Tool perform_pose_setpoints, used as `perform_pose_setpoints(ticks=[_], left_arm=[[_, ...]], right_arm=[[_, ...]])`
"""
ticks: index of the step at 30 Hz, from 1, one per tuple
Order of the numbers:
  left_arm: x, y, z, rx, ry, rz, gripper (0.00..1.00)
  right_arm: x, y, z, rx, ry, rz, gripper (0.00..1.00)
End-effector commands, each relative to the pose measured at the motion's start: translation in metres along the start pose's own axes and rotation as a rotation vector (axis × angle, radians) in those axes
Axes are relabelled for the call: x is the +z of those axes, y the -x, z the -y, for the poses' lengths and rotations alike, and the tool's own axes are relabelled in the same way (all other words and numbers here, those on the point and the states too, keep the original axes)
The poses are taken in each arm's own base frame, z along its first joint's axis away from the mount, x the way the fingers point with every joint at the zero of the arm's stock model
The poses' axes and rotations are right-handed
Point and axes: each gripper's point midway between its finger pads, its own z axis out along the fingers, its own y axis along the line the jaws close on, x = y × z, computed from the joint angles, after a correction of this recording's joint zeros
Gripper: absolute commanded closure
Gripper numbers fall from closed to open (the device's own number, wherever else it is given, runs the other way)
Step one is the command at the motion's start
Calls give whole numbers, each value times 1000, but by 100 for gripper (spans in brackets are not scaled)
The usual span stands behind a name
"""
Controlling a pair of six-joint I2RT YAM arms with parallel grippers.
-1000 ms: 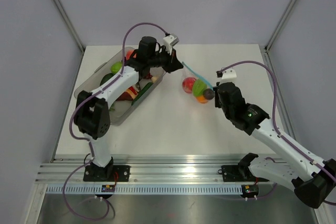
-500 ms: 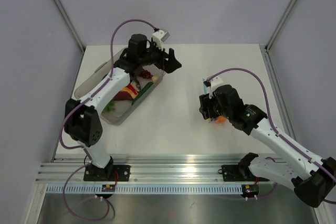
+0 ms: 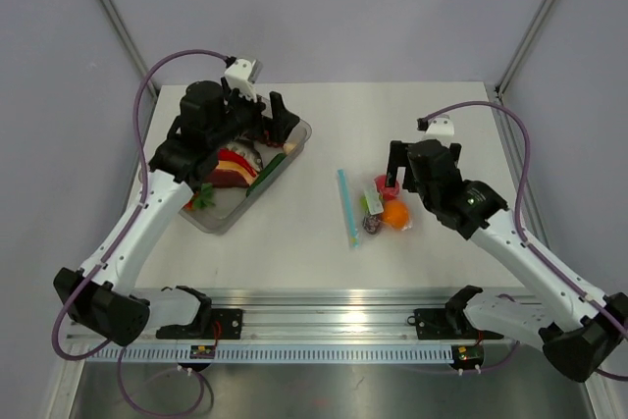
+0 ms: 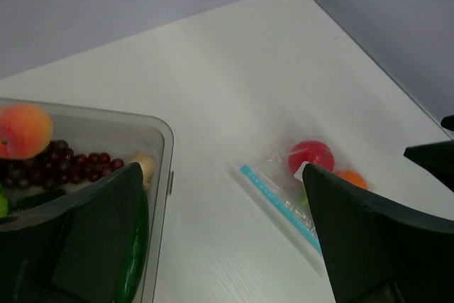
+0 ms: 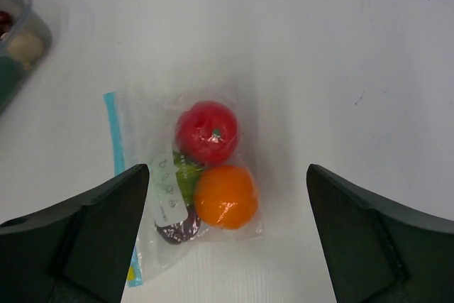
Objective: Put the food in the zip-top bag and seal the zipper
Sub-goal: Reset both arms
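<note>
Fig.: The zip-top bag (image 3: 376,205) lies flat on the white table (image 3: 294,233), touched by neither arm. Its zipper (image 3: 347,207), a light-blue strip, forms the bag's left edge; I cannot tell whether it is pressed shut. Inside the bag sits the food: a red piece (image 5: 207,133) at the far end, an orange piece (image 5: 225,196) nearer me, a green piece (image 5: 186,175) between them toward the zipper, and a dark purple piece (image 5: 179,230) at the near corner. My right gripper (image 5: 227,175) hangs above the bag, jaws spread wide and holding nothing. My left gripper (image 4: 221,172), equally spread and empty, stands well left of the bag, over the clear tub (image 3: 294,130). A broad band of tabletop separates the zipper edge from the tub's rim.
</note>
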Motion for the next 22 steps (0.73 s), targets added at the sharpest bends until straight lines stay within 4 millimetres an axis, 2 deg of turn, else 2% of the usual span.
perform_pose_setpoints(ticks=[1,4,7,13,22], left_arm=[[-15,-27,-9,-75,76,-60,1],[-27,-38,-10,-108,99,-56,1],[-36,-55,-17,-112,145,-94,1],[-48,-64,-25,-88,189,-102,1],[-51,-74,-29,-83,215,-158,1]], right_arm=[[19,1,27,106,-153,-46,0],[36,0,36,188,-157,-82,1],[45,-2,41,216,-178,-101,1],[43,-11,55,243,-274,-134,1],[30,-22,71,281,-339,-110,1]])
